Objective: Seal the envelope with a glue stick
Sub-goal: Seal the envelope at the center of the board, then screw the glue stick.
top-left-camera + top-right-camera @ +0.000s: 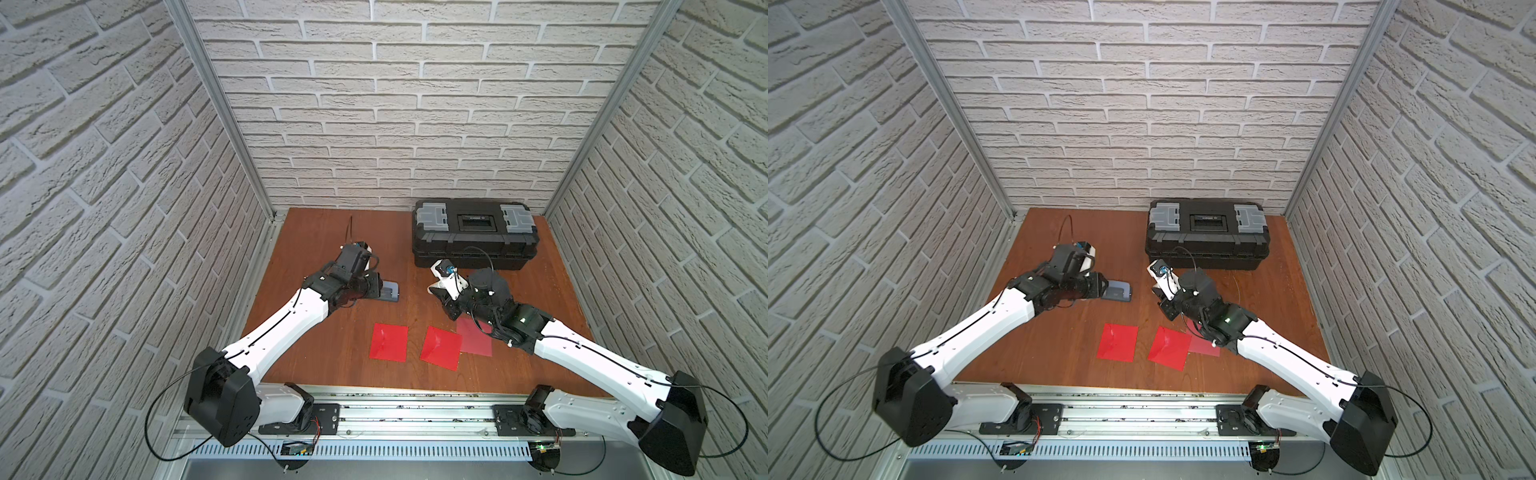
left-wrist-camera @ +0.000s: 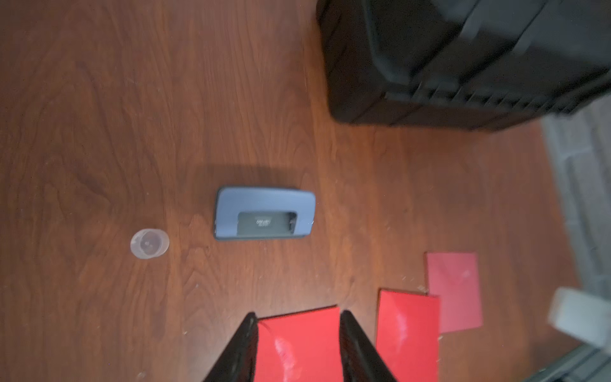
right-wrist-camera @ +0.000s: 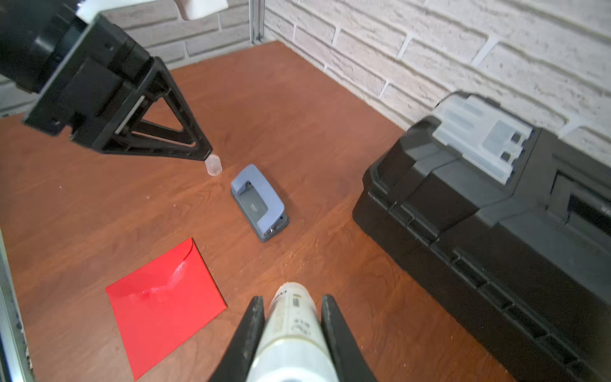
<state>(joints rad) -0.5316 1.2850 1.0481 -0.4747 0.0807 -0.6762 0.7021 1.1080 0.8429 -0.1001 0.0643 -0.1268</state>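
Right gripper: jaws clamped on one glue stick. Left gripper: jaws apart, empty. Bench holds three red envelopes, one hole punch, one cap, one toolbox.

On my feeds the reddish-brown wood-grain table carries a big black plastic toolbox with grey lid latches, closed, somewhat right of centre by the back wall. Left of it I see a grey-blue hole punch lying flat, and a small translucent plastic cap standing just beside one end of it, not touching. Nearer the front edge three flat red paper envelopes lie in a row: the left envelope sits apart, and the middle envelope is turned askew, one corner meeting the paler right envelope.
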